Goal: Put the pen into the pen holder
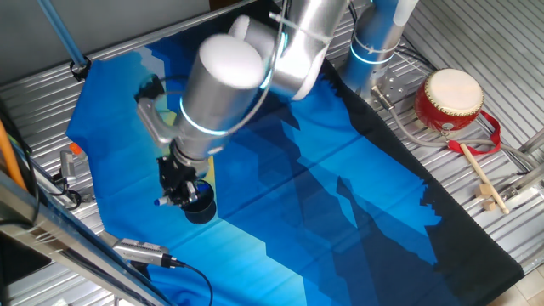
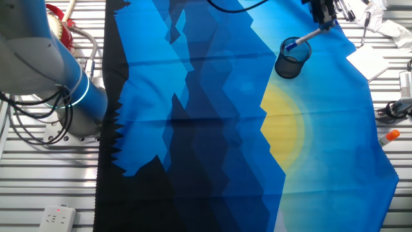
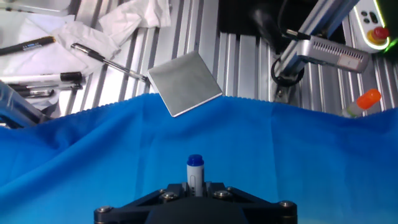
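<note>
1. We are seeing the blue mountain-print cloth [image 2: 212,96] spreading out under and beyond the gripper, covering most of the table.
2. We are watching the silver arm [image 1: 225,81] reaching down over the cloth's far-left part in one fixed view.
3. Well away from the gripper, past the cloth's edge, the red-and-cream drum [image 1: 448,100] is sitting on the metal slats with a pale wooden drumstick [image 1: 480,178] lying just beside it.
4. The black gripper [image 2: 323,14] is pinching the pen's upper end; its fingers are pressed against the barrel.
5. The dark pen holder [image 2: 291,60] is standing upright right below the gripper.
6. The pen [image 2: 302,39] is slanting down from the gripper, its blue tip sitting at the holder's rim; in the hand view the tip is pointing straight ahead.
</note>
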Tool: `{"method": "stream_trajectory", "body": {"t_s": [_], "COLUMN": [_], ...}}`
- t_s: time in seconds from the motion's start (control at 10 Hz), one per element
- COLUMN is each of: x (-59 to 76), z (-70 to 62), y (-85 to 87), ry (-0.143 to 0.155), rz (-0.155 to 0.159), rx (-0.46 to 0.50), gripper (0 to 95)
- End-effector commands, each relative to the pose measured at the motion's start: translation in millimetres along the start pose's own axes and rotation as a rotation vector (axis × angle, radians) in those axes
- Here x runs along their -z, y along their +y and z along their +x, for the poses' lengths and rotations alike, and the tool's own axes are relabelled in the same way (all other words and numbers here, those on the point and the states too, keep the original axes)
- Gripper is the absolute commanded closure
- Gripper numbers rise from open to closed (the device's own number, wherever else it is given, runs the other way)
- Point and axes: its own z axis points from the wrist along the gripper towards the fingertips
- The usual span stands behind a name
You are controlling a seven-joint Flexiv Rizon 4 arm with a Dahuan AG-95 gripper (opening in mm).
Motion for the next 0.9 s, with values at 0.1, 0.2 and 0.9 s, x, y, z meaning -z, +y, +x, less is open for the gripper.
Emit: {"method": "stream_trajectory", "body": {"t_s": [0.1,0.2,0.9], "x": [1.2,0.9,-10.8], "z": [1.0,0.9,-3.3], "y": [-0.3,-0.5,-7.0], "ry": [0.004,-0.002,-0.051], "rz": [0.000,0.014,0.033], "rx": [-0.001,0.007,0.038], "gripper": [95.0,95.0,95.0]}}
